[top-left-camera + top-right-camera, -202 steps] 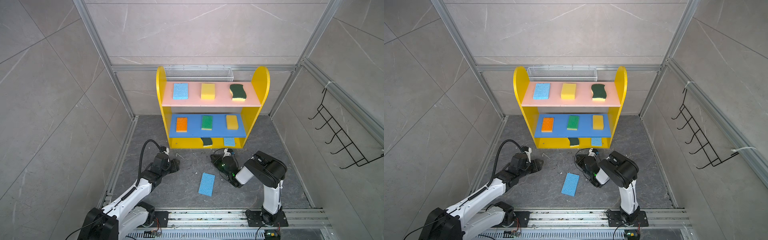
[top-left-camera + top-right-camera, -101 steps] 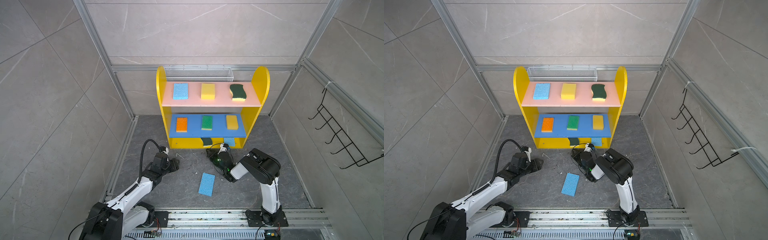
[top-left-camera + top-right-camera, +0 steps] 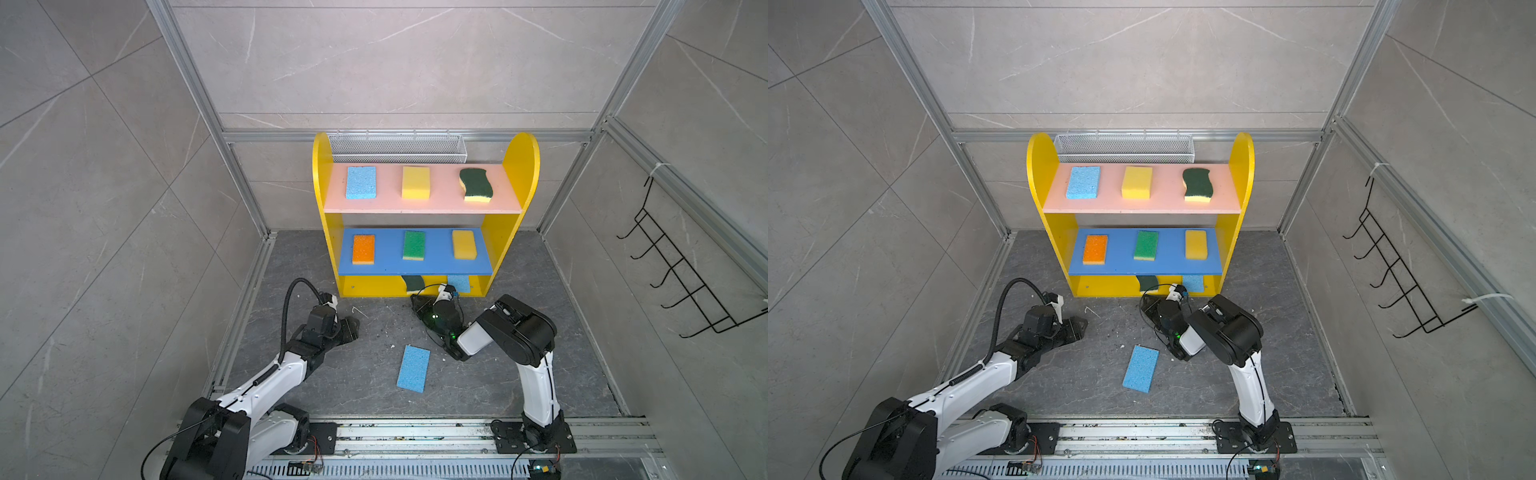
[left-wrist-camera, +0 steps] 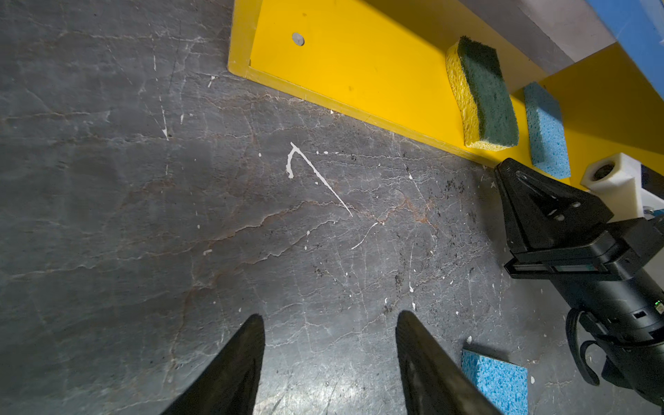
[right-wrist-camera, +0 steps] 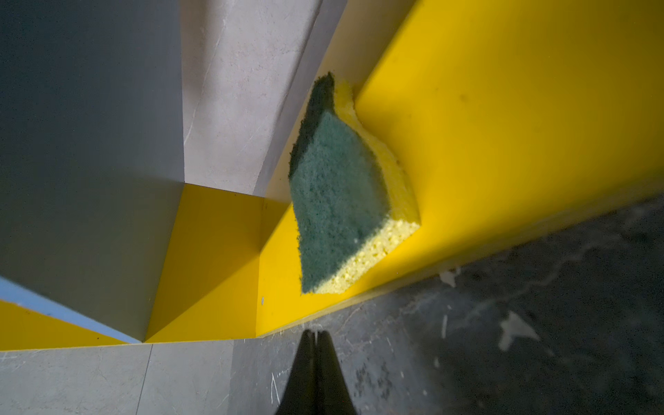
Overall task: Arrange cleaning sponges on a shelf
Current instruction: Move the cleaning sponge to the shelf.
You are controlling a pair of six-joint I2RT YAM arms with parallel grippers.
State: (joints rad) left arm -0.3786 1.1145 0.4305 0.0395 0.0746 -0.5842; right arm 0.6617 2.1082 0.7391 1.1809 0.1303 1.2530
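Right gripper (image 5: 315, 337), jaws pressed together and empty, points at the wavy green sponge (image 5: 334, 201) on the shelf's yellow base (image 5: 503, 107), likely to nudge it deeper under the overhanging blue board (image 3: 436, 255). Left gripper (image 4: 328, 316) hovers half open and empty over the floor (image 3: 365, 399), near the one light blue sponge (image 3: 413, 368) not yet on the shelf.

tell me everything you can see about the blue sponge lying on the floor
The blue sponge is a light blue, rectangular block of porous-looking foam, plain on its upper face. It lies flat on the dark grey floor in front of the shelf, its short side slightly skewed to the shelf's front edge. It sits between the two arms, apart from both, and only the floor touches it.
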